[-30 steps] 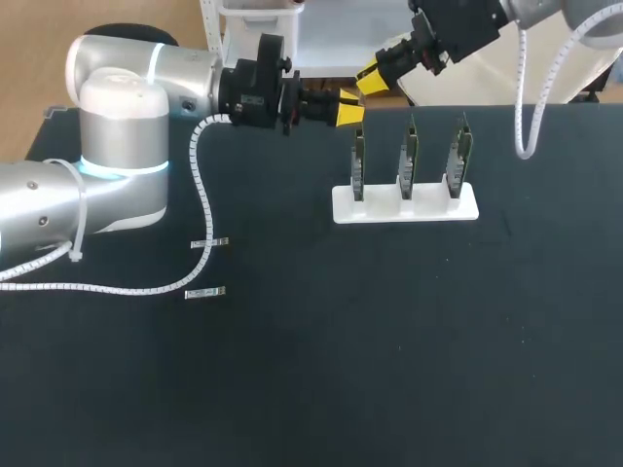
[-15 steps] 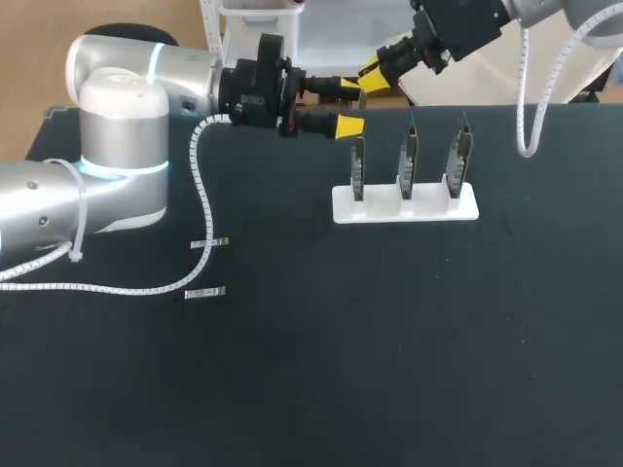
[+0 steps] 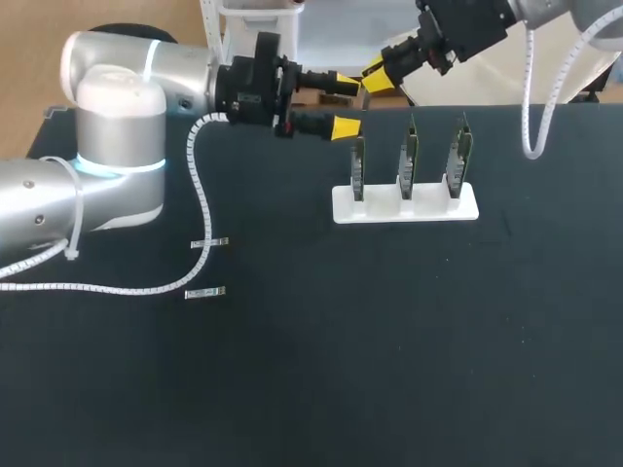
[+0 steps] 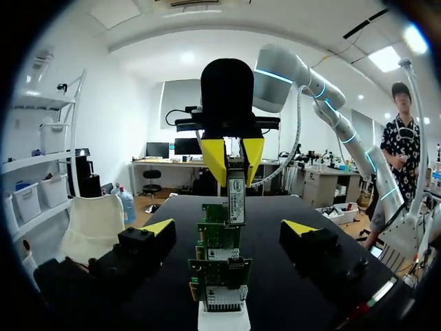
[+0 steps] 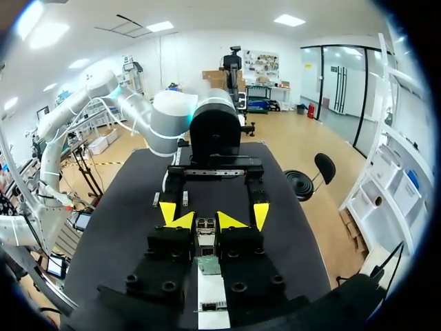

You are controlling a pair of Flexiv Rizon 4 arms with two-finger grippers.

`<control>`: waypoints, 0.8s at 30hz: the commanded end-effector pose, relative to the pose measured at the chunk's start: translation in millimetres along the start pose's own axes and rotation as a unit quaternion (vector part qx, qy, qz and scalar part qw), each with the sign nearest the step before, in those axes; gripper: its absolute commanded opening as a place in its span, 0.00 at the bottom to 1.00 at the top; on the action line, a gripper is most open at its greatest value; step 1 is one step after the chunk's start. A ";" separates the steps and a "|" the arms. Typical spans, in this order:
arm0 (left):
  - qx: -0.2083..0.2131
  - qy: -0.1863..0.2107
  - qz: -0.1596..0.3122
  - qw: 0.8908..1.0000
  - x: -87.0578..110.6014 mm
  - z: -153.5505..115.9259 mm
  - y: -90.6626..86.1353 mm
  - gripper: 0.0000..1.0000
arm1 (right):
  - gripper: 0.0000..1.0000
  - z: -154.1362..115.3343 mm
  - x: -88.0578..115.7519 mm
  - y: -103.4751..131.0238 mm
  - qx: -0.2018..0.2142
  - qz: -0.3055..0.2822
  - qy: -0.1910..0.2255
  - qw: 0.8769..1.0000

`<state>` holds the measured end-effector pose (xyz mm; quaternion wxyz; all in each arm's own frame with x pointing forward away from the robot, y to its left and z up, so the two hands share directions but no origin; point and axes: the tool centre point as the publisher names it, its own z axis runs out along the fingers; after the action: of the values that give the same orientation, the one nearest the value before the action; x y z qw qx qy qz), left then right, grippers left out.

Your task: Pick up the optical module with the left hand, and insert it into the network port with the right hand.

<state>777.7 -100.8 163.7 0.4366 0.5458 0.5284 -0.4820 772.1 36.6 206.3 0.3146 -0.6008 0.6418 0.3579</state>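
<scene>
The optical module [image 4: 236, 196] hangs in the air at the far edge of the worktop [image 3: 389, 341], pinched at its upper end between the two yellow tips of the right gripper [image 4: 233, 165]. Its free end points down toward the boards, which suits a straight push into a port. The left gripper [image 3: 345, 102] stands wide open with one finger on each side of the right gripper's tips and nothing between them touching. The hand-over therefore looks complete, and the spread leaves the right arm room to draw clear. Three green boards stand upright in a white stand [image 3: 404, 206], each in its own slot. That fixes their ports in place and leaves them reachable from above or from the end. In the left wrist view the module lines up over the row, with the nearest board [image 4: 220, 276] just ahead of the open fingers. I cannot tell which port is meant. Two small silvery pieces [image 3: 209, 243] lie flat near the left arm's cable, well apart from the stand. They are probably spare modules kept within the left arm's reach.
</scene>
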 end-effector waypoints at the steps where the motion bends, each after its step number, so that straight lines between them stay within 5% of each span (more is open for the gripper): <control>1: -0.022 0.056 0.006 0.998 -12.7 -11.8 -15.0 1.00 | 0.00 -2.9 3.2 5.1 0.006 -0.001 -0.003 1.000; 8: -0.051 0.163 -0.014 0.985 -5.5 -22.6 -32.3 1.00 | 0.00 -6.2 3.2 7.4 0.008 -0.005 -0.004 1.000; 15: -0.048 0.200 -0.041 0.978 15.0 -20.8 -45.3 1.00 | 0.00 -7.9 4.5 10.9 0.007 -0.008 -0.001 1.000; 24: -0.061 0.226 -0.007 0.972 22.4 -26.6 -47.9 1.00 | 0.00 -8.9 4.8 12.5 0.007 -0.009 0.003 1.000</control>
<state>736.8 -71.9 145.9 0.3269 0.6144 0.6400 -0.3258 762.4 27.1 208.0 0.3180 -0.6060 0.6392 0.3509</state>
